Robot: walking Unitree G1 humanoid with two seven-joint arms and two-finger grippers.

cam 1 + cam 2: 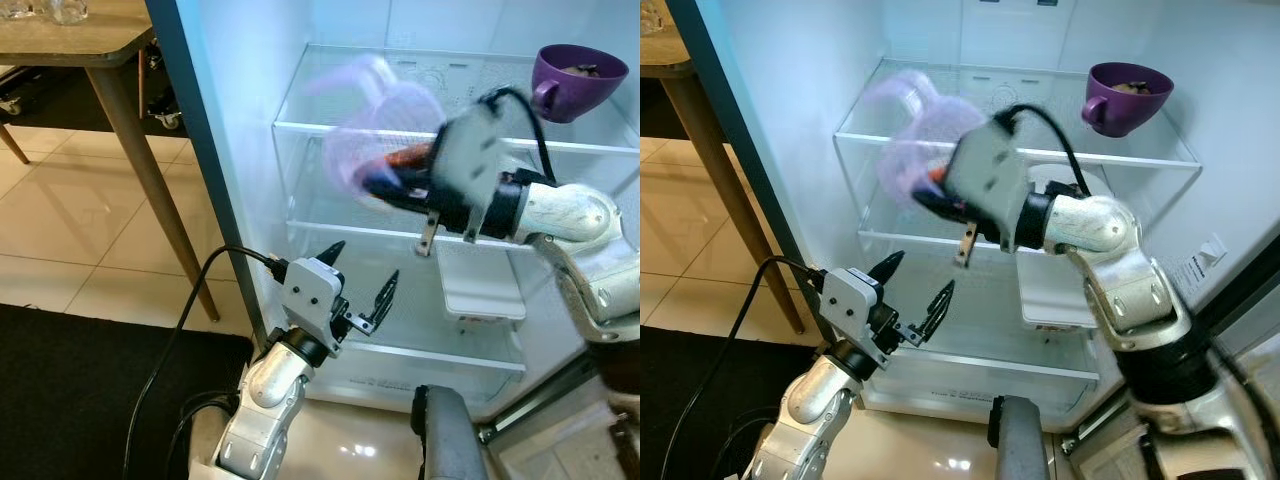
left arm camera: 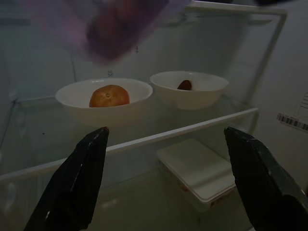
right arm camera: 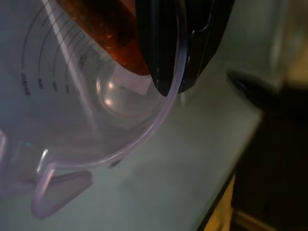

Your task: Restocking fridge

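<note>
One tilted measuring jug (image 1: 375, 125), mouth toward the right wrist, pinched by right gripper (image 1: 385, 182).

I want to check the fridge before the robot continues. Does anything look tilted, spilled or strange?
Yes. The right gripper holds a clear purple measuring jug tipped on its side in front of the upper shelf, with an orange item inside. No spill is visible. The purple cup stands upright.

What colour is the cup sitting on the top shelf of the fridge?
The cup is purple, clearest in the right eye view.
</note>
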